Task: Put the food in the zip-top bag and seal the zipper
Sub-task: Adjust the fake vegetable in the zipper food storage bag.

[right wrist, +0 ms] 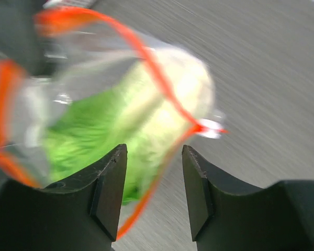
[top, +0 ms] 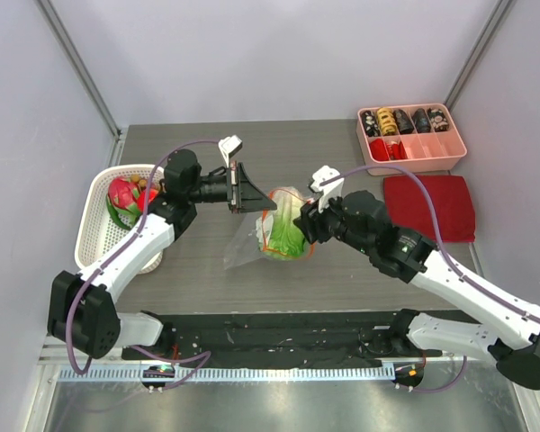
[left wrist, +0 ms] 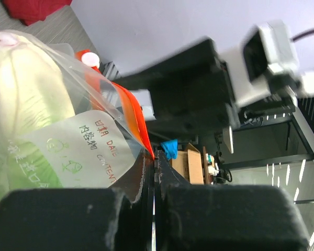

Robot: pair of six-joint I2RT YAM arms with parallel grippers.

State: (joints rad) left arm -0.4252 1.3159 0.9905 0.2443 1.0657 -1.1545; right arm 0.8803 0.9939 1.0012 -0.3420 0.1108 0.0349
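The zip-top bag [top: 252, 245] hangs above the middle of the table, with the lettuce head [top: 286, 236] inside it. My left gripper [top: 249, 195] is shut on the bag's upper edge. In the left wrist view the left gripper [left wrist: 155, 157] pinches the end of the orange-red zipper [left wrist: 133, 112], beside the lettuce [left wrist: 21, 89]. My right gripper [top: 308, 221] is at the bag's right side. Its jaws [right wrist: 153, 157] stand open, and the zipper [right wrist: 159, 83] loops in front of them, ungripped, over the lettuce [right wrist: 120, 120]. A red fruit [top: 149, 200] and an orange fruit [top: 142, 184] lie in the basket.
A white basket [top: 94, 229] at the left holds a pink dragon fruit [top: 121, 192]. At the back right stands a pink compartment tray [top: 412, 148] with small pieces. A dark red cloth [top: 429, 207] lies in front of the tray.
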